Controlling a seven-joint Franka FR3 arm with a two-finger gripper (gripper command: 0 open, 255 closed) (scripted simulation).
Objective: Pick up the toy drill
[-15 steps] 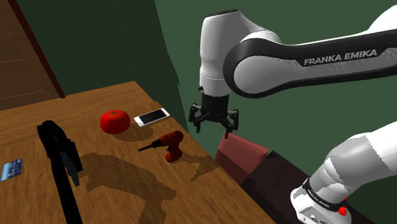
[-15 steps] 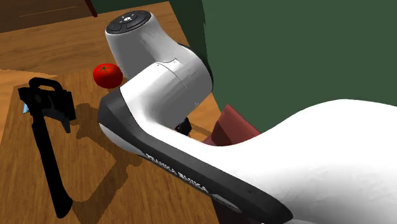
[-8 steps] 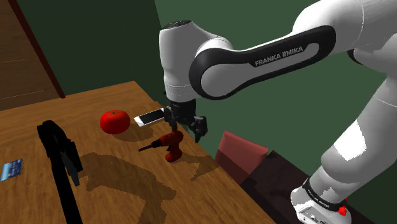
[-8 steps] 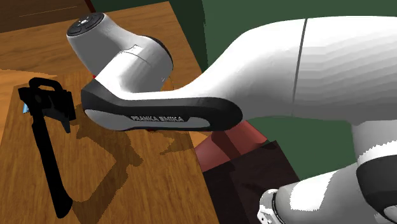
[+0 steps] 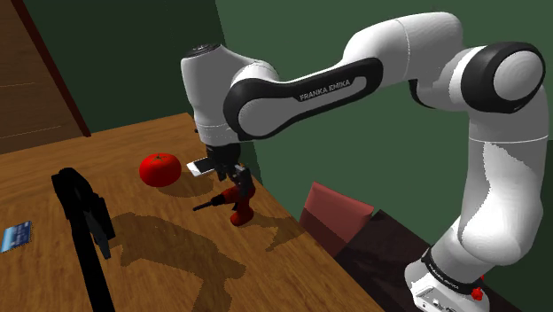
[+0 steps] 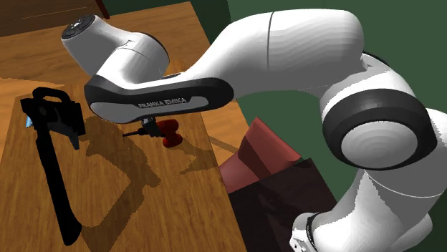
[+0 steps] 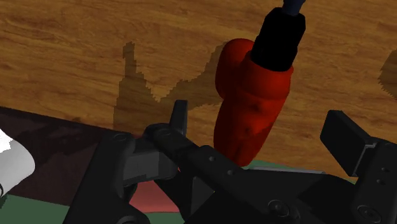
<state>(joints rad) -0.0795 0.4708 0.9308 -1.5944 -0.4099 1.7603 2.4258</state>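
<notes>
Two black fingers (image 7: 348, 139) of the gripper (image 7: 261, 130) stand well apart in the wrist view, i.e. open. The toy drill (image 7: 251, 105), red body with a black nose, lies between them; contact cannot be told. Shoulder view, lower left of frame: black stand-like object (image 5: 84, 222) on the wooden table (image 5: 151, 266), blue card (image 5: 16, 236) at the left border. Frame centre: toy drill (image 5: 237, 202) lying on the table near its right-hand edge, gripper (image 5: 232, 175) just above it. Farther back, up and left of the drill: red tomato (image 5: 159, 168), with a white phone (image 5: 200, 166) just beside it. Dark green wall (image 5: 133, 62) behind. Second exterior view: toy drill (image 6: 167, 133) mid-frame, under the forearm.
</notes>
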